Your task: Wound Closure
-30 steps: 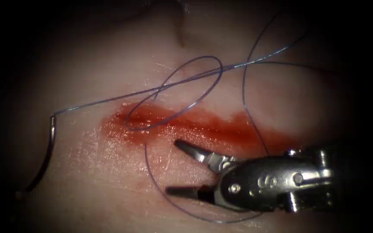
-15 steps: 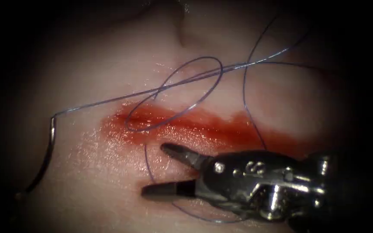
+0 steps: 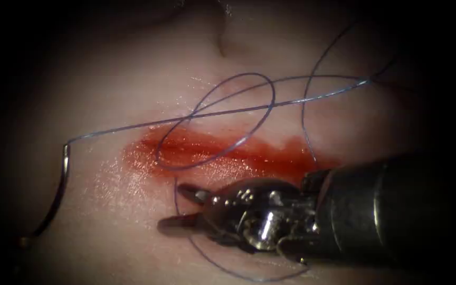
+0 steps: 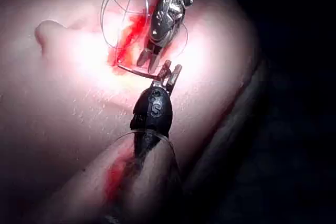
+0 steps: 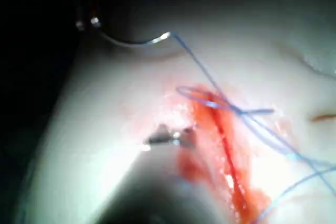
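1. Nearest the endoscope, just below the cut [image 3: 228, 150], the right tool [image 3: 178, 208] points left along the wound, its jaws slightly parted and holding nothing.
2. Loops of thread [image 3: 238, 111] lie across the cut and the red fluid [image 3: 186, 153] on the tissue [image 3: 133, 79].
3. Farther left of the cut, the needle [image 3: 59, 192] lies outside the tissue, its arc running up and down; the left tool [image 4: 169, 74] grips one end, a letter "S" on its body.
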